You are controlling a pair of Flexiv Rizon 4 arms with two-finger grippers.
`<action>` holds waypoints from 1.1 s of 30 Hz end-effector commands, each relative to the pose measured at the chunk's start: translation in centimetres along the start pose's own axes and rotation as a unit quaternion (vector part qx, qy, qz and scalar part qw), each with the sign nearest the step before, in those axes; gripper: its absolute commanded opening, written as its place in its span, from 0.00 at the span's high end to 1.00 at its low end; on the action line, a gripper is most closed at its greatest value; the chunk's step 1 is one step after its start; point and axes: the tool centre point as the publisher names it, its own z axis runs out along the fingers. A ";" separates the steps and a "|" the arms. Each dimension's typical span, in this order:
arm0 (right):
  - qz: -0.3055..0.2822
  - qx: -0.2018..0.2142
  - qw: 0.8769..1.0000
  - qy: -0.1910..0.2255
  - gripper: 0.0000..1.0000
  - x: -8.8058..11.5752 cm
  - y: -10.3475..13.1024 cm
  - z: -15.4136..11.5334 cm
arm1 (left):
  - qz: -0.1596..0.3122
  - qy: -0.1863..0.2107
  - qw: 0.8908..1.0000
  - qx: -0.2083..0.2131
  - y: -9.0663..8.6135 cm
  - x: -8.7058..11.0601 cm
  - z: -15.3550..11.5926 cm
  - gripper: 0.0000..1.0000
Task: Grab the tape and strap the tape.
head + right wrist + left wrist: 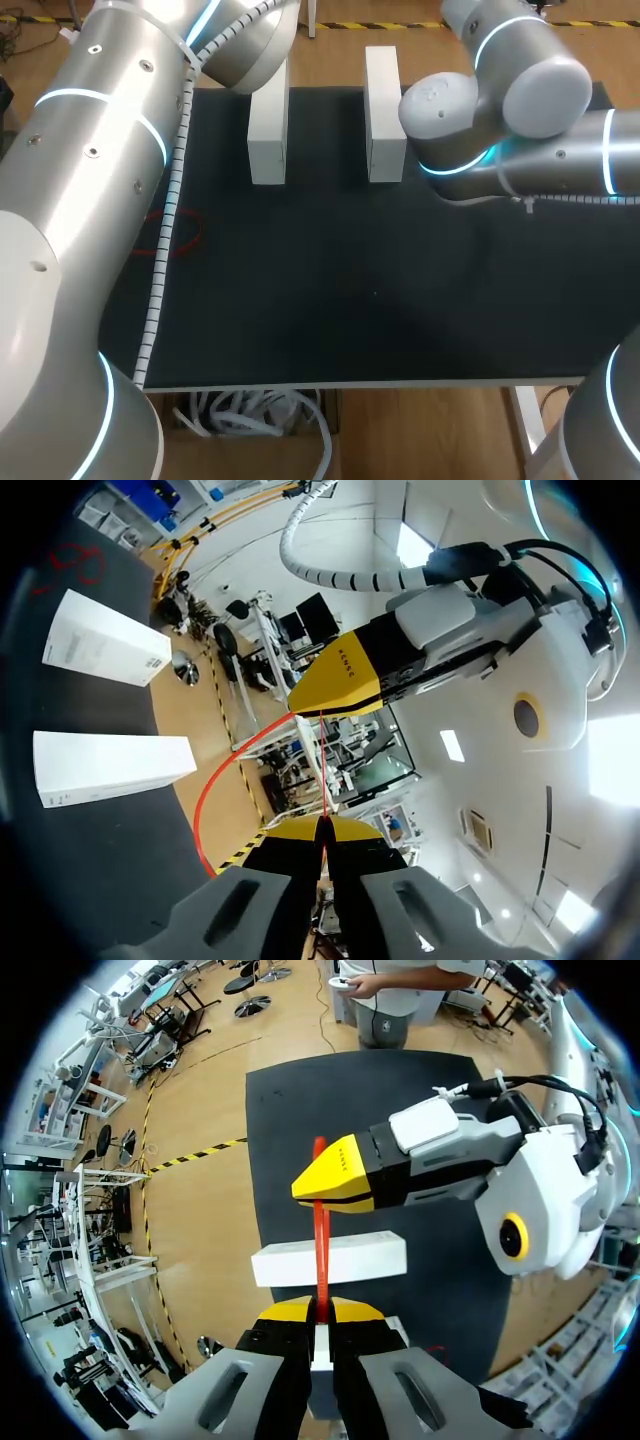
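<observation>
Left wrist view: we're pinching the red tape (321, 1230) in our left gripper (320, 1311), fingers closed right down on it, and our right gripper (325, 1180) is clamping the same strip further along. The tape is running taut between them, crossing over a white block (330, 1261) at the far side of the black mat (350, 300)

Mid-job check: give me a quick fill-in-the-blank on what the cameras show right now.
The left gripper and right gripper are both ____ on the tape. The tape's colour is ____. On the black mat lie ____ white boxes.
Missing words: shut; red; two.
</observation>
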 end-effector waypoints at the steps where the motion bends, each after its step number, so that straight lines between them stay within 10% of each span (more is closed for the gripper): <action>1: -0.003 0.000 1.000 0.004 1.00 -0.2 0.1 0.0 | 0.000 0.196 0.981 -0.004 -0.2 -0.7 -0.3 1.00; 33: -0.018 0.005 1.000 0.009 1.00 0.4 0.1 -0.1 | 0.000 0.196 0.981 -0.004 -0.2 -0.7 -0.3 1.00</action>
